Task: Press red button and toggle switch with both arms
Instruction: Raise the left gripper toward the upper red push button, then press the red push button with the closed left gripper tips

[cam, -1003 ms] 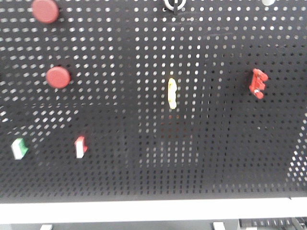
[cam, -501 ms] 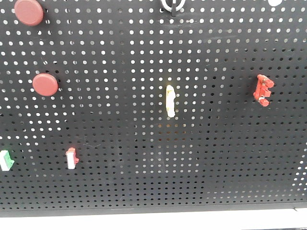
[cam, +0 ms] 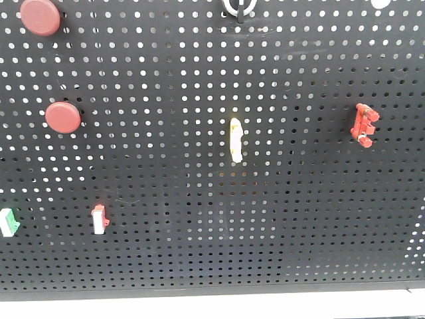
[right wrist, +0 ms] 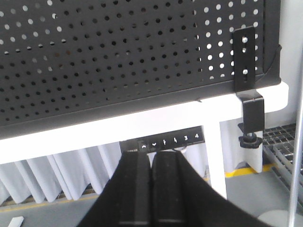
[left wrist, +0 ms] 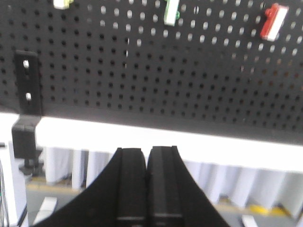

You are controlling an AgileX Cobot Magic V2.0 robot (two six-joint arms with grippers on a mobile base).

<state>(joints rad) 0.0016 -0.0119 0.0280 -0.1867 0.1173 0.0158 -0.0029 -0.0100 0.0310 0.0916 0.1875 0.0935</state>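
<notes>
Exterior front-facing view is filled by the pegboard, where a red button and the toggle switch are judged unpressed, well above and ahead of the left end effector and right end effector, both clenched empty.

matt black perforated metal pegboard; smooth red plastic toggle switch; dull red buttons; matt black grippers.

Left gripper: black jaws pressed flat together, nothing between them, reaching up from the bottom edge of its wrist view.
Right gripper: black jaws likewise pressed together, empty.
</notes>
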